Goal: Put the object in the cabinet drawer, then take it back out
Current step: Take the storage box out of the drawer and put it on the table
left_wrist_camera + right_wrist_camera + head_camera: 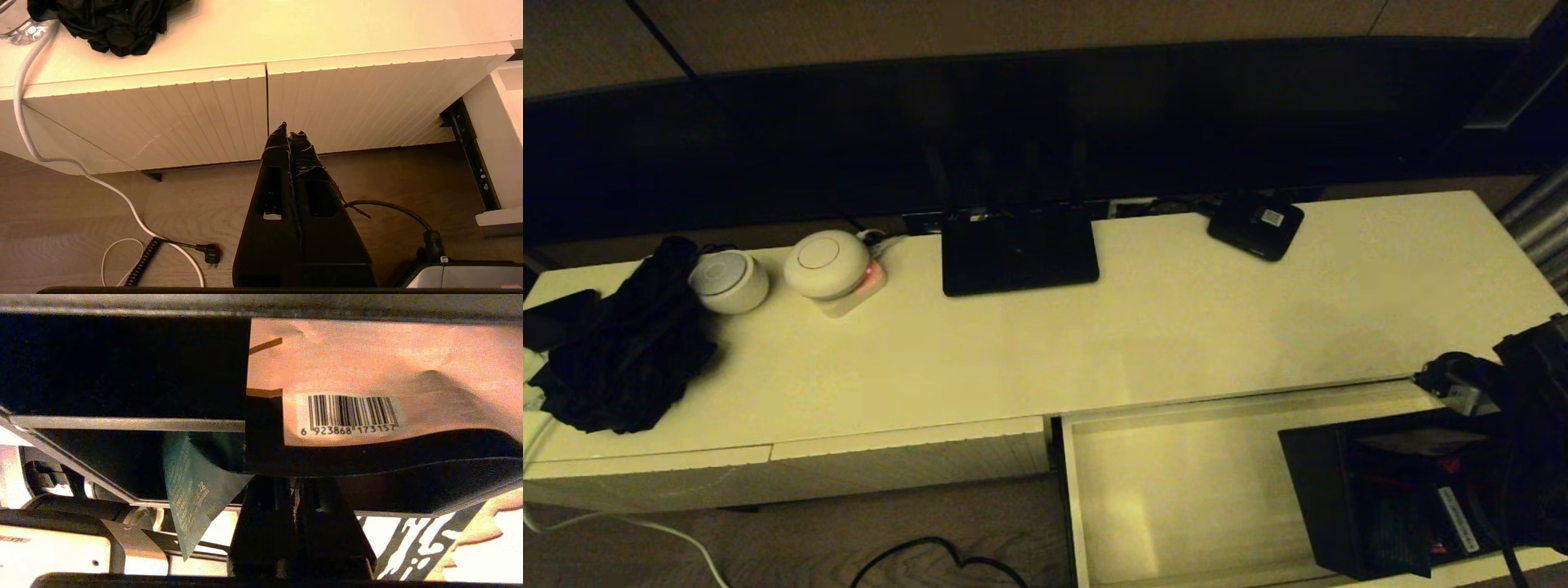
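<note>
Our right gripper (300,486) grips the box (1388,498), open top up, at the drawer's (1176,482) right end. Our left gripper (291,134) hangs closed before the cabinet's ribbed fronts (196,118).

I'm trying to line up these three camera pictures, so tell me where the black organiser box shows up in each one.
Head view: the organiser box sits at lower right, over the open drawer, by the right gripper.
Left wrist view: not in it; only the drawer's side shows.
Right wrist view: the box fills most of the picture, dividers and a barcoded packet up close.
Shared landmark: the drawer, head and left wrist views.
</note>
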Controlling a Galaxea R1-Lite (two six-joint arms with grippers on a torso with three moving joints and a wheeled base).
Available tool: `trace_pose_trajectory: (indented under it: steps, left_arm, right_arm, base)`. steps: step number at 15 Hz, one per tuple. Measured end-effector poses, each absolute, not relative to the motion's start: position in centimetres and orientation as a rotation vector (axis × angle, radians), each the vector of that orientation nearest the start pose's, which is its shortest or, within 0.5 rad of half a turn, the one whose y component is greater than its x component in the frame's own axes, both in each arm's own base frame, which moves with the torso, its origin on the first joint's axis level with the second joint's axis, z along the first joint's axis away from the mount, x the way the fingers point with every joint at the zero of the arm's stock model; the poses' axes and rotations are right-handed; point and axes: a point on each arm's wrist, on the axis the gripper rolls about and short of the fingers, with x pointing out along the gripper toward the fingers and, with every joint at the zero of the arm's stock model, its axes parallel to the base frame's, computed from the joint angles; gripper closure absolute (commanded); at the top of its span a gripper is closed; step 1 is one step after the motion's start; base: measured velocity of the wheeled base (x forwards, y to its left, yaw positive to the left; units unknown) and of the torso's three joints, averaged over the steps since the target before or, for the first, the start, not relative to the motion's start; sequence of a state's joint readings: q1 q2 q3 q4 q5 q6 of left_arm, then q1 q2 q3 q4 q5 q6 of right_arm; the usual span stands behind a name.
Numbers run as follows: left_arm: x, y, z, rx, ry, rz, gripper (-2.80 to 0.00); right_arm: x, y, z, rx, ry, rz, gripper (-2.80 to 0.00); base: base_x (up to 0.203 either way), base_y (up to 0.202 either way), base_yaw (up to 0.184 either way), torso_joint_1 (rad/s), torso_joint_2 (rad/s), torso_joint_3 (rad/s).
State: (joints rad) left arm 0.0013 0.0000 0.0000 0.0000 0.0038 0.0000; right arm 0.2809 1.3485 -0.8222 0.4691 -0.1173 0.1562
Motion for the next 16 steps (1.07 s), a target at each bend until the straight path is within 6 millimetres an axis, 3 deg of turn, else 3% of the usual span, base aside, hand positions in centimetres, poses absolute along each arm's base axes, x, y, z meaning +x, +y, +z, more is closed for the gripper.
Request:
trace_pose_trajectory:
  steps: [7,16]
  left_arm:
    - [-2.3,0.0,7.5,0.0,0.0,0.005,0.0]
    - [-2.3,0.0,7.5,0.0,0.0,0.005,0.0]
  right_arm:
    - [18.1,4.8,21.9,-0.064,0.89,0.052,0.0]
    - [23.0,5.8,24.6,-0.065,0.819,0.048,0.0]
  base:
    - [0.0,0.0,0.0,0.0,0.0,0.0]
    - [0.0,0.0,0.0,0.0,0.0,0.0]
